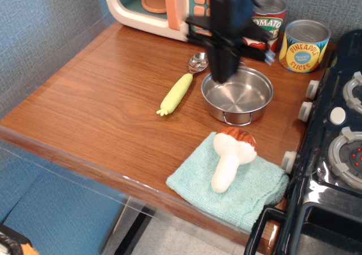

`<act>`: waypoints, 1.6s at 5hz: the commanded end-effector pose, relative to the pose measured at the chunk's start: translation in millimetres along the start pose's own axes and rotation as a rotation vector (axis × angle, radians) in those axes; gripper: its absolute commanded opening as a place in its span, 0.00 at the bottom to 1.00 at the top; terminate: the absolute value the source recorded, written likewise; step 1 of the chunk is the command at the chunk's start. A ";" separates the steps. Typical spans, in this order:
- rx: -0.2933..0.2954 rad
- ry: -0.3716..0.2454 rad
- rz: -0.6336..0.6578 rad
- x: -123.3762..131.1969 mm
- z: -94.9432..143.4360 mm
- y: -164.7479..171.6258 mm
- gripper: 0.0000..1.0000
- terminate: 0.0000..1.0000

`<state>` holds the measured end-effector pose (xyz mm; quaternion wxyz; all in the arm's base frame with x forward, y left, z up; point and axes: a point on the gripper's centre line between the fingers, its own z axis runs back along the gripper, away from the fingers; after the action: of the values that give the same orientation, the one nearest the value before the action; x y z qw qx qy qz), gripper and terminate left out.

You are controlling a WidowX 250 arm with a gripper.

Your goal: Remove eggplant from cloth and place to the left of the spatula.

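Observation:
The eggplant (229, 161), with a white stem and a reddish-brown cap, lies on the light teal cloth (257, 195) at the front right of the table. Its cap points towards the pot. The spatula (176, 92), with a yellow-green handle and a silver head, lies to the left of the pot. My gripper (222, 77) is blurred and hangs above the pot's left rim, well clear of the eggplant. Its fingers look pressed together and hold nothing.
A steel pot (226, 115) stands to the right of the spatula and behind the cloth. A toy microwave (164, 6) stands at the back, with a tomato can (268, 12) and a pineapple can (305, 46) to its right. A toy stove (339, 147) borders the right edge. The table's front edge is near the cloth.

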<state>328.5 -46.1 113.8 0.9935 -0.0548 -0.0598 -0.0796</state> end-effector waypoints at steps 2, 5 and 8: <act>0.022 0.011 -0.045 -6.2 -2.2 -21.1 1.00 0.00; 0.066 0.092 0.103 -39.9 -51.1 -48.1 1.00 0.00; 0.097 0.125 0.117 -37.2 -77.1 -48.9 1.00 0.00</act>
<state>287.2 -98.7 28.2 0.9995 -0.0004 0.0178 -0.0250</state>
